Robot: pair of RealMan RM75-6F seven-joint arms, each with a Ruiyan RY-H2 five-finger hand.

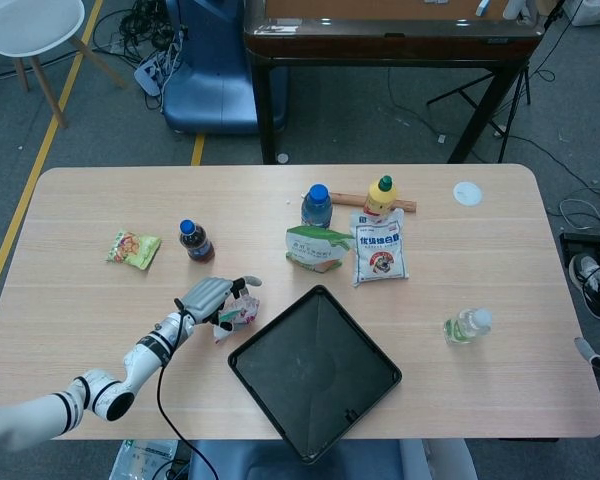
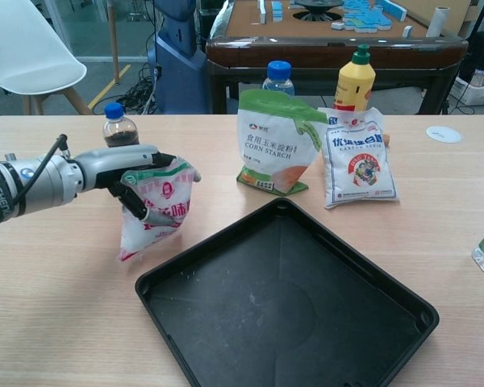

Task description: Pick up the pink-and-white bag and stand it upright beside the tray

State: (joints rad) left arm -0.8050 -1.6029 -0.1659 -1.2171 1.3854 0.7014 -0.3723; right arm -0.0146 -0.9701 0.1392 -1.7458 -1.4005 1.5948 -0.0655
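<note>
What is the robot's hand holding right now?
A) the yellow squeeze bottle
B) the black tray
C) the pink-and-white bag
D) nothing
C: the left hand grips the pink-and-white bag near its top, just left of the black tray.

green/white pouch point(image 2: 276, 142): "CORN STARCH" + Chinese chars above | white/blue bag point(image 2: 360, 158): blue Chinese chars, small Latin line too tiny to read | pink-and-white bag point(image 2: 157, 208): pink chars, not legible
</note>
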